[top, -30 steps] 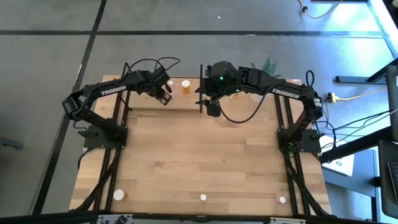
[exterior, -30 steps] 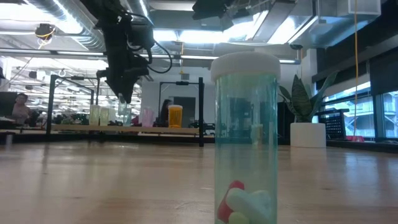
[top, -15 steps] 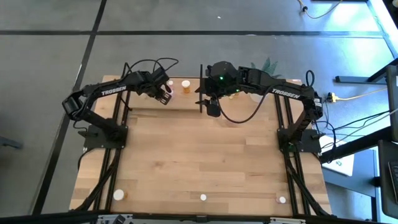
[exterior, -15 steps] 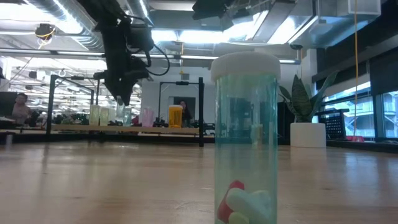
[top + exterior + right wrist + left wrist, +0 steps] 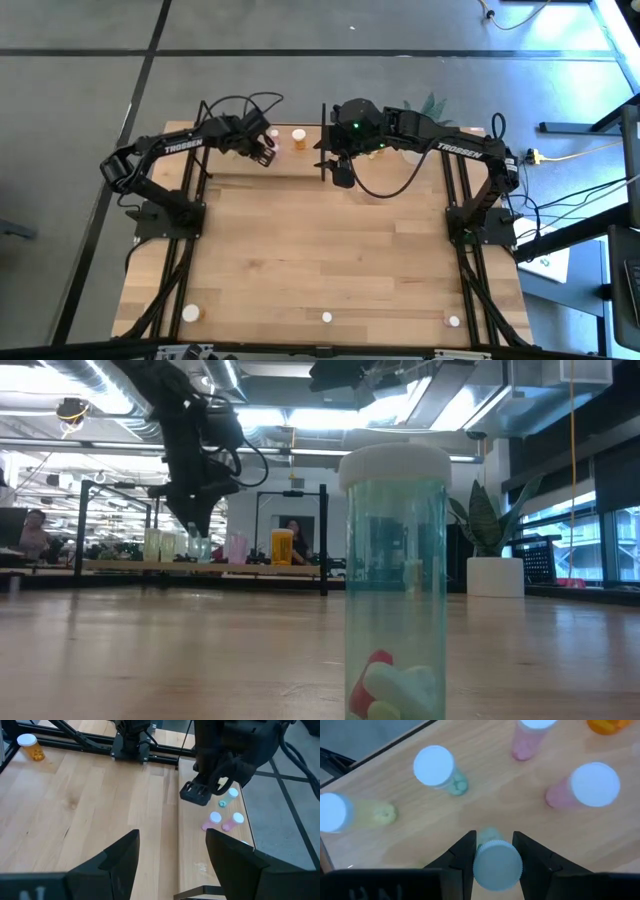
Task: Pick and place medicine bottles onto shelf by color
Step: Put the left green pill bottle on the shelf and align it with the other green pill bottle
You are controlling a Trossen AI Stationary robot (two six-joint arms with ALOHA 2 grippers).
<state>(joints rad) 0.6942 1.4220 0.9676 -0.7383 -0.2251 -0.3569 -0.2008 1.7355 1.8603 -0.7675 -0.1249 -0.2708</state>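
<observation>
The shelf (image 5: 225, 168), a pale board with a black upright end bar (image 5: 323, 140), lies along the table's far edge. On it stand green (image 5: 437, 767), yellowish (image 5: 340, 812), pink (image 5: 587, 785) and orange (image 5: 299, 137) medicine bottles. My left gripper (image 5: 264, 150) hangs over the shelf, shut on a green white-capped bottle (image 5: 496, 865). My right gripper (image 5: 342, 176) hovers open past the end bar, holding nothing (image 5: 172, 865). More bottles stand near the table's front edge: orange (image 5: 190, 313), green (image 5: 395, 580) and one more (image 5: 454, 321). My left gripper pinches the green bottle at its white cap (image 5: 496, 862) between its two fingers (image 5: 465, 855). The fingers come from above, slanting steeply down. The bottle hangs roughly upright below them, its body (image 5: 490, 834) low over the shelf board; whether its bottom touches, I cannot tell.
A white plant pot (image 5: 495, 575) stands at the far right behind the right arm. The middle of the wooden table (image 5: 320, 250) is bare. Black arm mounts (image 5: 165, 215) sit at both sides. People and desks show in the room beyond.
My left gripper has sunk a little toward the shelf with the green bottle and rolled slightly, staying shut on it. My right arm has kept still.
</observation>
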